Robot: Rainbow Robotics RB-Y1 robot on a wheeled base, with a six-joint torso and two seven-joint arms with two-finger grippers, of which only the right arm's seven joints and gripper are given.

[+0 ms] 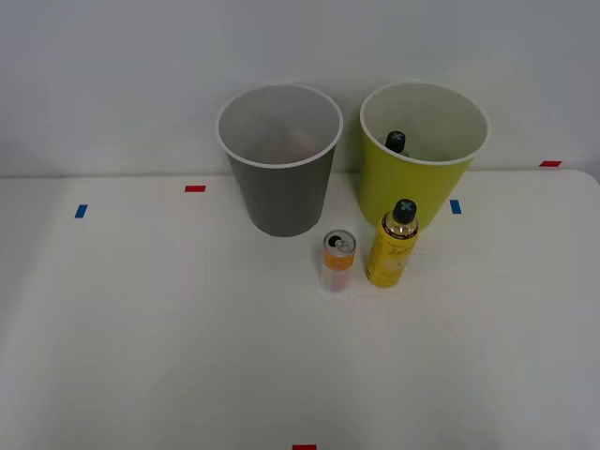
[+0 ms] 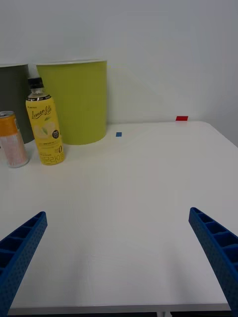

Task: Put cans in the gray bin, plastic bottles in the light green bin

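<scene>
Cans and bottles are the business on this white table, and both bins stand upright at its far edge, against the wall. Going from left to right in the front view, the gray bin comes first: its white rim is round and its pale inside looks bare as far as the view reaches down (the very bottom is dim). Just in front of it and a little to its right stands the can, upright, silver top and pull tab up, orange band below. It is close to the gray bin but not touching it. Next, just beside the can, is a yellow bottle with a black cap, also upright, standing right in front of the light green bin. Inside that green bin a second bottle shows its black cap near the left inner wall.

Small red and blue tape marks dot the table.

In the wrist view the right gripper is spread wide, its blue ribbed fingers at the two corners with nothing between them, hovering low over bare table, well apart from the can, bottle and bins.
</scene>
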